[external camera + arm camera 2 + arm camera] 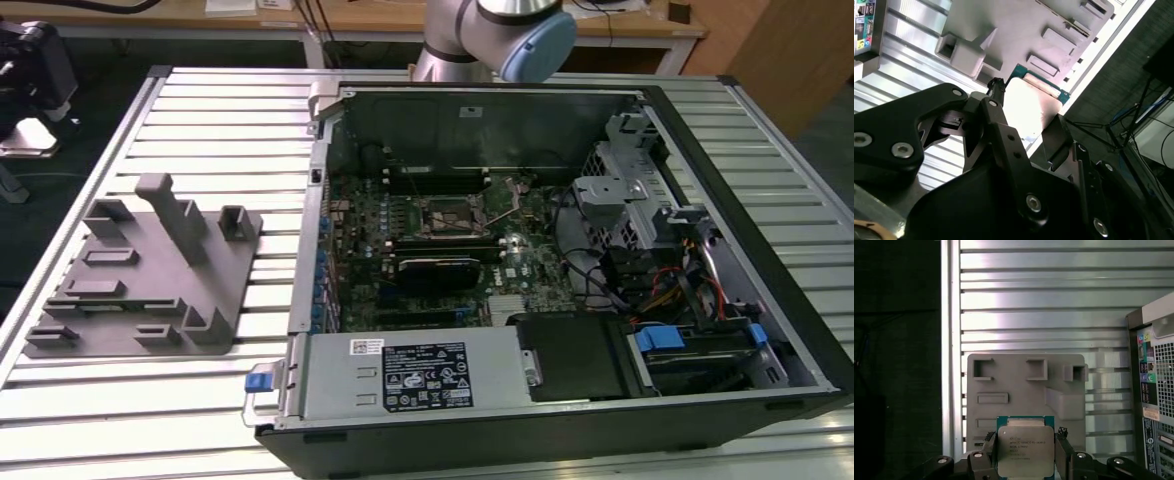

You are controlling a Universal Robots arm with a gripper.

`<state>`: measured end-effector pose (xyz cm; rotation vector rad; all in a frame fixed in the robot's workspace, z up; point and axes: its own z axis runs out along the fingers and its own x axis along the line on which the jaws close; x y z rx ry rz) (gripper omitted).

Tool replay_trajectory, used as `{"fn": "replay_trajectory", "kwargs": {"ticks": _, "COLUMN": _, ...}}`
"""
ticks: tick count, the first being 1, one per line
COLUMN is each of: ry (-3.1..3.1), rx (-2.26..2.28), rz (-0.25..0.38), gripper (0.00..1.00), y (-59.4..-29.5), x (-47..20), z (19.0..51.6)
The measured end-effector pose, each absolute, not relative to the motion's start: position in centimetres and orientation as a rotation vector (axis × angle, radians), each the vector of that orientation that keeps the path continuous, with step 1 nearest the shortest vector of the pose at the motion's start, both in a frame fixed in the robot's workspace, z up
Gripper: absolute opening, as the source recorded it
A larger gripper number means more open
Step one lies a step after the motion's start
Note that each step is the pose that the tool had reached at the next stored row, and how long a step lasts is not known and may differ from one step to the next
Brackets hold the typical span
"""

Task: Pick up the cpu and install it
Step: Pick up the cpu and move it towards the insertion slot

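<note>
Gently, with end effector clamped on cpu side edges above grey fixture by the tabletop edge, hold chip level, avoid extra squeeze or tilt.

Silver arm with pale blue joint cap, black screw-studded pincer

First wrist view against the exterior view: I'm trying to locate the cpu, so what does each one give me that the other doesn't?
First wrist view: the square silver-topped cpu, clamped in the black pincer, and the port-studded rear of the black tower computer case. Exterior view: that case's open interior with green motherboard, black square socket frame and grey white-labelled metal box, plus the robot arm's grey-and-blue joint. Shared: the grey moulded fixture plate, the ribbed aluminium table and the case itself.
</note>
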<state>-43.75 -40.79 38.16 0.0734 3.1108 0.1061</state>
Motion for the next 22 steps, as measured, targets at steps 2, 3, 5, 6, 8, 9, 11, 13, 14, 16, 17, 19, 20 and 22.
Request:
{"fn": "replay_trajectory", "kwargs": {"ticks": 2, "ry": 3.111, "rx": 0.073, "rz": 0.106, "gripper": 0.54, "y": -40.8, "x": -43.4, "z": 38.2}}
{"fn": "replay_trajectory", "kwargs": {"ticks": 3, "ry": 3.111, "rx": 0.073, "rz": 0.106, "gripper": 0.54, "y": -40.8, "x": -43.2, "z": 38.2}}
{"fn": "replay_trajectory", "kwargs": {"ticks": 5, "ry": 3.111, "rx": 0.073, "rz": 0.106, "gripper": 0.54, "y": -40.8, "x": -42.9, "z": 38.2}}
{"fn": "replay_trajectory", "kwargs": {"ticks": 6, "ry": 3.111, "rx": 0.073, "rz": 0.106, "gripper": 0.54, "y": -40.8, "x": -42.7, "z": 38.2}}
{"fn": "replay_trajectory", "kwargs": {"ticks": 8, "ry": 3.111, "rx": 0.073, "rz": 0.106, "gripper": 0.54, "y": -40.8, "x": -42.3, "z": 38.2}}
{"fn": "replay_trajectory", "kwargs": {"ticks": 9, "ry": 3.111, "rx": 0.073, "rz": 0.107, "gripper": 0.54, "y": -40.8, "x": -42.2, "z": 38.2}}
{"fn": "replay_trajectory", "kwargs": {"ticks": 11, "ry": 3.111, "rx": 0.073, "rz": 0.107, "gripper": 0.54, "y": -40.8, "x": -41.8, "z": 38.2}}
{"fn": "replay_trajectory", "kwargs": {"ticks": 13, "ry": 3.111, "rx": 0.073, "rz": 0.107, "gripper": 0.54, "y": -40.8, "x": -41.5, "z": 38.2}}
{"fn": "replay_trajectory", "kwargs": {"ticks": 14, "ry": 3.111, "rx": 0.073, "rz": 0.107, "gripper": 0.54, "y": -40.8, "x": -41.4, "z": 38.2}}
{"fn": "replay_trajectory", "kwargs": {"ticks": 16, "ry": 3.111, "rx": 0.073, "rz": 0.107, "gripper": 0.54, "y": -40.7, "x": -41.2, "z": 38.2}}
{"fn": "replay_trajectory", "kwargs": {"ticks": 17, "ry": 3.111, "rx": 0.073, "rz": 0.107, "gripper": 0.54, "y": -40.7, "x": -41.0, "z": 38.2}}
{"fn": "replay_trajectory", "kwargs": {"ticks": 19, "ry": 3.111, "rx": 0.073, "rz": 0.107, "gripper": 0.54, "y": -40.7, "x": -40.8, "z": 38.2}}
{"fn": "replay_trajectory", "kwargs": {"ticks": 20, "ry": 3.111, "rx": 0.073, "rz": 0.107, "gripper": 0.54, "y": -40.7, "x": -40.6, "z": 38.2}}
{"fn": "replay_trajectory", "kwargs": {"ticks": 22, "ry": 3.111, "rx": 0.073, "rz": 0.107, "gripper": 0.54, "y": -40.7, "x": -40.4, "z": 38.2}}
